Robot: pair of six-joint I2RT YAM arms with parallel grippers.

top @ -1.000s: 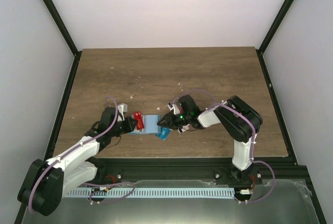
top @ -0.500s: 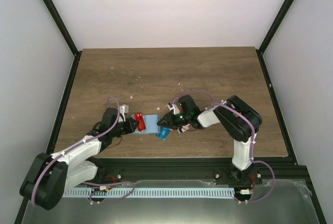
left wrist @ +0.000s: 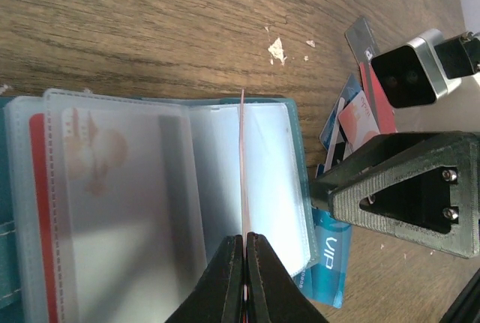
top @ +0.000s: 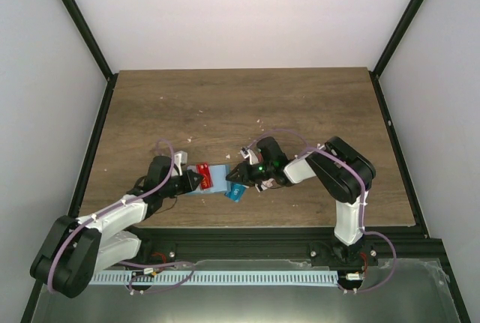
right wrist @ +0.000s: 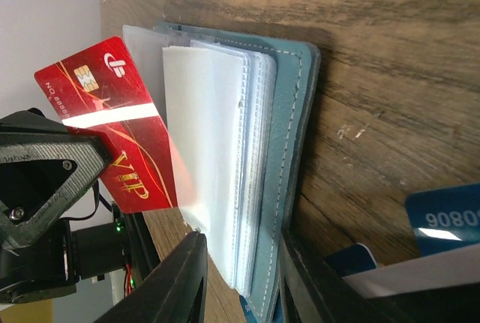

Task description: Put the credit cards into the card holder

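left gripper (left wrist: 244,239) pinches a red plastic vip card (right wrist: 120,124) at 9 o'clock of the open teal card holder (right wrist: 297,113) (clear sleeves (right wrist: 217,151) fanned); right gripper (right wrist: 241,252) straddles its 3 o'clock edge, jaws apart, grip unclear.

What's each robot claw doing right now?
Left gripper: closed, pinching the red card.
Right gripper: jaws apart astride the card holder edge, grip unclear.

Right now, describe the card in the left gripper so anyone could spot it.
Near the wooden table's front edge lies the open teal card holder. Pinched in the left gripper above its clear sleeves is the red card: metal chip, VIP lettering like that on a blue card lying beside.
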